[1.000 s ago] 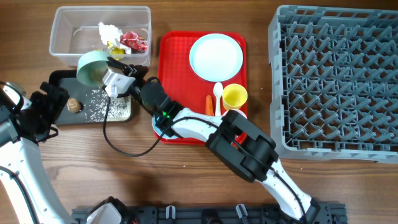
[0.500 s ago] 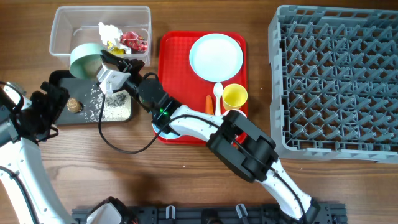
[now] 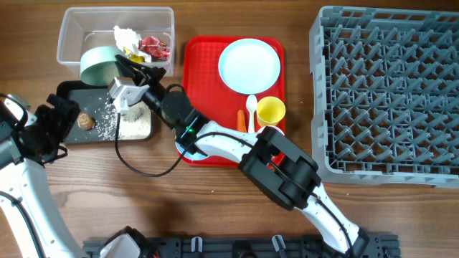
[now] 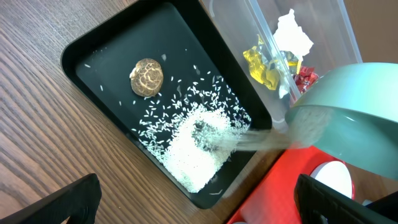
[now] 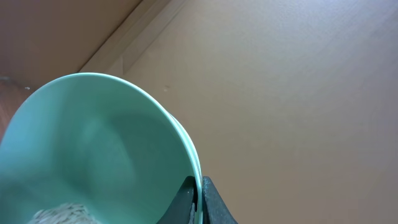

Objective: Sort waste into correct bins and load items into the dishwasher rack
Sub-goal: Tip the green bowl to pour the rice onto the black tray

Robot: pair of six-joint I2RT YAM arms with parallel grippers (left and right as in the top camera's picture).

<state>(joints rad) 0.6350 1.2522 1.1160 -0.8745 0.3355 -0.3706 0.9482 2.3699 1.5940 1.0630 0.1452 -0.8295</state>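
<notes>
My right gripper (image 3: 123, 69) (image 5: 199, 188) is shut on the rim of a pale blue bowl (image 3: 97, 65) (image 5: 93, 149) (image 4: 348, 118). The bowl is tipped over the black tray (image 3: 68, 89) (image 4: 106, 46), and white rice streams from it onto a rice pile (image 4: 199, 146) (image 3: 133, 123). A small brown lump (image 4: 147, 77) (image 3: 85, 121) lies in the same tray. Behind it, the clear tub (image 3: 72, 43) (image 4: 249, 18) holds red and yellow wrappers (image 4: 264, 62) and a white tissue (image 4: 292, 34). My left gripper (image 4: 199, 202) (image 3: 61, 115) hangs open and empty above the tray's near corner.
A red serving tray (image 3: 201, 57) carries a light-blue plate (image 3: 249, 64), a yellow cup (image 3: 270, 112), a white spoon (image 3: 251, 106) and an orange carrot (image 3: 239, 120). The grey dishwasher rack (image 3: 391, 93) fills the right side. My right arm stretches across the red tray's front left.
The right gripper has raised the bowl and tipped it further over the black tray, and more rice has fallen onto the pile. The left arm has not moved.
</notes>
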